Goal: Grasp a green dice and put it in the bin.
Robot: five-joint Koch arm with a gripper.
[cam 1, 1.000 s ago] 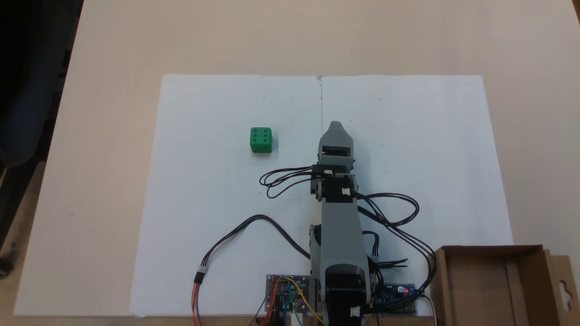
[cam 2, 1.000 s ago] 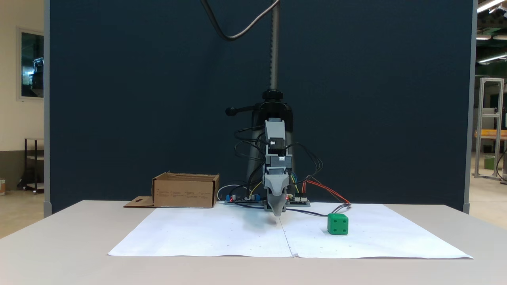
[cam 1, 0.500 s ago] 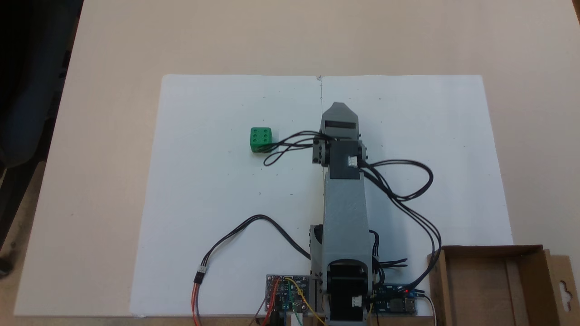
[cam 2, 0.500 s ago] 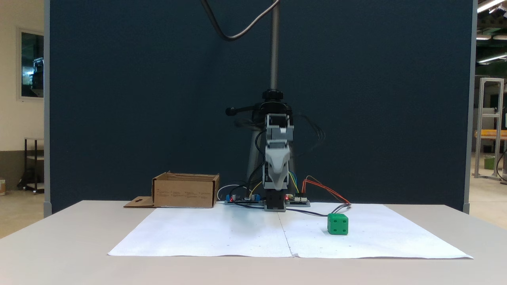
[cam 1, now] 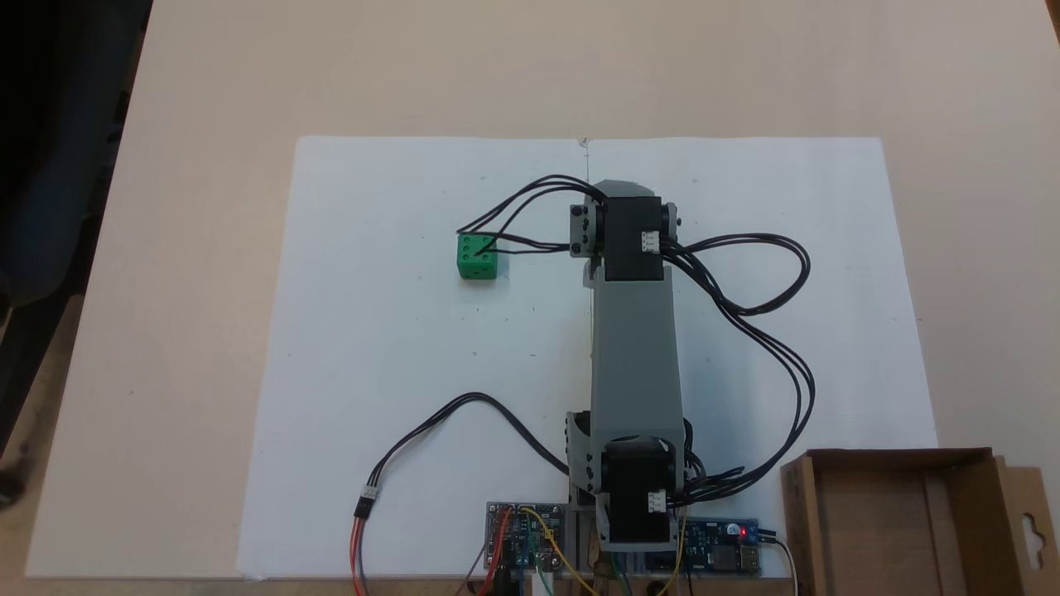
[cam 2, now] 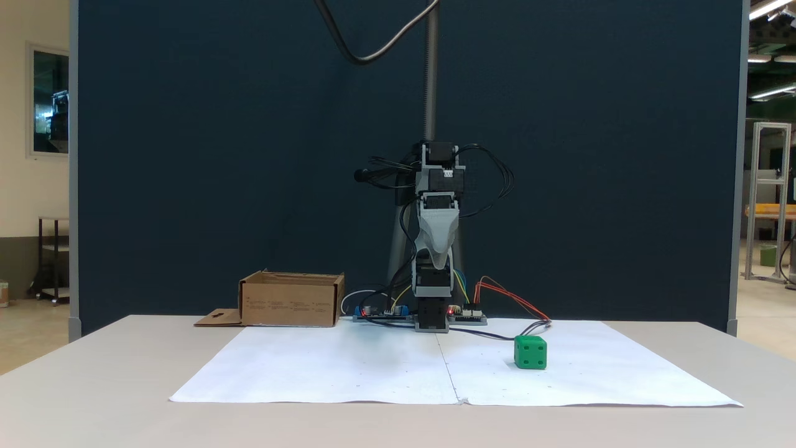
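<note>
The green dice (cam 1: pixel 477 256) rests on the white paper, six pips up, left of the arm in a fixed view; black wrist cables cross over it. In another fixed view the dice (cam 2: pixel 530 353) sits right of the arm. My gripper (cam 2: pixel 439 266) hangs high above the paper, pointing down, well apart from the dice. It shows as one grey tapered tip, so its opening is not readable. From above, the black wrist motor (cam 1: pixel 633 236) hides it. The bin (cam 1: pixel 878 530) stands open at the lower right, and the same bin (cam 2: pixel 291 303) shows beside the arm's base.
White paper (cam 1: pixel 397 372) covers the middle of the beige table (cam 1: pixel 207 83). Circuit boards (cam 1: pixel 526 530) and loose cables (cam 1: pixel 464 414) lie by the arm's base. The bin's flap (cam 1: pixel 1027 521) sticks out sideways. A dark partition (cam 2: pixel 217 155) stands behind the table.
The arm has risen and reached forward; the gripper lifted from just above the paper to high over it. Its cables now lie over the dice. The dice and bin have not moved.
</note>
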